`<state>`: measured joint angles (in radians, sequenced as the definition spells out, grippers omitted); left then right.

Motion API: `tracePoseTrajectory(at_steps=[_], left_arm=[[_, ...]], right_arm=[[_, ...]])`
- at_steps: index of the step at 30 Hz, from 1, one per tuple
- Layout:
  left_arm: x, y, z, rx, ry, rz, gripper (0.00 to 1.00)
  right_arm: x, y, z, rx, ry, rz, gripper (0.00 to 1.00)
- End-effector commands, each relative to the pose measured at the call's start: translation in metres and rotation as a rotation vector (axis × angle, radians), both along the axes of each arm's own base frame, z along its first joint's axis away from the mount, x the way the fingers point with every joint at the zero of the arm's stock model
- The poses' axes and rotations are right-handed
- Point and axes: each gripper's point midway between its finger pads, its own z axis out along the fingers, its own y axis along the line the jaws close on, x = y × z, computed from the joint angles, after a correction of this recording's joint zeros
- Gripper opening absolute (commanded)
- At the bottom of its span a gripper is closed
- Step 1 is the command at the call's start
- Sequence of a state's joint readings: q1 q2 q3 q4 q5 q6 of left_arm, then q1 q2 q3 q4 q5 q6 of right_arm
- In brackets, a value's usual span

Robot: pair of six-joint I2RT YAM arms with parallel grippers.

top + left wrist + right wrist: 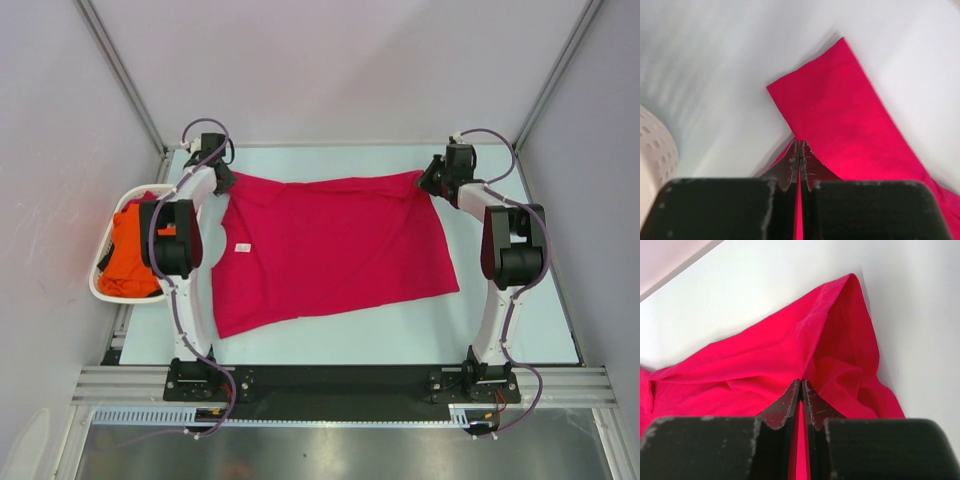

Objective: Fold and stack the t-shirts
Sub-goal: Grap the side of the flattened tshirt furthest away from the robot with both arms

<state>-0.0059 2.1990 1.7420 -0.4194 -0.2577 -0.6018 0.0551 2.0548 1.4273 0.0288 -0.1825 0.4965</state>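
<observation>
The crimson t-shirt (330,250) lies spread over the middle of the table. My left gripper (222,178) is shut on its far left corner; in the left wrist view the gripper (799,145) pinches red cloth (840,115) between its fingers. My right gripper (433,178) is shut on the shirt's far right corner; in the right wrist view the gripper (801,385) pinches bunched cloth (765,365). The orange t-shirt (132,262) lies crumpled in the white basket (100,285) at the left.
The basket's perforated wall (655,145) shows at the left of the left wrist view. Grey enclosure walls (330,70) stand close behind and beside the table. The table's front edge (340,368) runs between the arm bases.
</observation>
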Motion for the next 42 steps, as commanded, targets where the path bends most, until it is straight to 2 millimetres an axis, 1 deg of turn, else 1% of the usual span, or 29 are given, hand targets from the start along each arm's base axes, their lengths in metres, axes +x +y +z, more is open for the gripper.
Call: tracePoseTrajectory(at_steps=[1,2,3,4,5,6,8,9,10,11,12,13,14,15,16,18,19,22,23,30,32,33,34,36,38,39,40,41,42], left_arm=[[0.016,0.0,0.085,0.0,-0.215,-0.013,0.0],[0.015,0.0,0.095,-0.001,-0.232,-0.015,0.0],[0.015,-0.002,0.099,-0.008,-0.244,-0.022,0.0],[0.012,-0.003,0.099,-0.014,-0.244,-0.025,0.0],[0.01,-0.004,0.103,-0.019,-0.255,-0.028,0.0],[0.01,-0.005,0.111,-0.023,-0.276,-0.033,0.0],[0.007,-0.006,0.11,-0.023,-0.273,-0.042,0.0],[0.006,-0.007,0.098,-0.023,-0.237,-0.052,0.01],[0.007,-0.008,0.097,-0.025,-0.225,-0.055,0.07],[0.006,-0.009,0.089,-0.029,-0.205,-0.055,0.24],[0.005,-0.009,0.079,-0.035,-0.177,-0.049,0.37],[0.005,-0.011,0.066,-0.053,-0.154,-0.049,0.45],[0.006,-0.013,0.058,-0.062,-0.141,-0.051,0.58],[0.006,-0.015,0.052,-0.077,-0.132,-0.05,0.62],[0.006,-0.016,0.041,-0.088,-0.115,-0.04,0.64],[0.006,-0.018,0.033,-0.105,-0.103,-0.033,0.65],[0.006,-0.004,0.025,-0.114,-0.095,0.001,0.65],[0.01,-0.006,0.02,-0.145,-0.093,0.004,0.64],[0.01,-0.004,0.014,-0.15,-0.082,0.01,0.64],[0.011,0.005,0.004,-0.133,-0.061,0.057,0.61],[0.013,0.005,0.003,-0.132,-0.059,0.056,0.6],[0.014,0.004,-0.006,-0.135,-0.039,0.055,0.6],[0.019,0.004,-0.003,-0.138,-0.049,0.052,0.6],[0.023,0.001,-0.011,-0.155,-0.04,0.048,0.59],[0.026,-0.001,-0.015,-0.167,-0.034,0.046,0.58],[0.031,-0.001,-0.013,-0.17,-0.042,0.045,0.58],[0.032,-0.003,-0.022,-0.178,-0.023,0.041,0.57],[0.031,-0.003,-0.023,-0.178,-0.014,0.042,0.56],[0.033,-0.003,-0.023,-0.179,-0.017,0.041,0.52]], right_arm=[[0.005,0.0,0.048,-0.006,-0.123,0.006,0.1],[0.004,0.0,0.052,-0.005,-0.131,0.005,0.1],[0.003,-0.002,0.053,-0.005,-0.135,0.002,0.1],[0.003,-0.002,0.054,-0.002,-0.139,0.004,0.1],[0.002,0.0,0.059,0.001,-0.15,0.01,0.1],[0.002,-0.001,0.061,0.001,-0.156,0.008,0.1],[0.001,0.0,0.063,0.001,-0.163,0.012,0.1],[0.001,-0.001,0.062,0.002,-0.16,0.012,0.1],[0.001,0.0,0.062,0.001,-0.16,0.012,0.1],[0.001,0.0,0.063,0.003,-0.161,0.011,0.1],[0.001,0.001,0.06,0.007,-0.155,0.013,0.1],[0.001,0.002,0.059,0.009,-0.154,0.017,0.1],[0.001,0.001,0.058,0.009,-0.152,0.016,0.1],[0.001,0.002,0.056,0.008,-0.149,0.018,0.1],[0.001,0.0,0.057,0.008,-0.151,0.015,0.1],[0.001,-0.001,0.056,0.006,-0.15,0.016,0.1],[0.001,-0.002,0.056,0.004,-0.151,0.016,0.1],[0.003,-0.004,0.055,0.006,-0.149,0.012,0.1],[0.003,-0.004,0.056,0.008,-0.15,0.011,0.1],[0.003,-0.004,0.051,0.01,-0.142,0.015,0.1],[0.003,-0.005,0.049,0.01,-0.137,0.011,0.1],[0.003,-0.005,0.049,0.012,-0.137,0.012,0.11],[0.003,-0.005,0.049,0.012,-0.137,0.012,0.11],[0.003,-0.005,0.05,0.01,-0.139,0.012,0.11],[0.003,-0.006,0.051,0.008,-0.138,0.01,0.12],[0.002,-0.006,0.052,0.01,-0.137,0.01,0.15],[0.002,-0.007,0.051,0.009,-0.134,0.007,0.16],[0.002,-0.008,0.052,0.006,-0.135,0.005,0.18],[0.002,-0.008,0.054,0.005,-0.138,0.006,0.22]])
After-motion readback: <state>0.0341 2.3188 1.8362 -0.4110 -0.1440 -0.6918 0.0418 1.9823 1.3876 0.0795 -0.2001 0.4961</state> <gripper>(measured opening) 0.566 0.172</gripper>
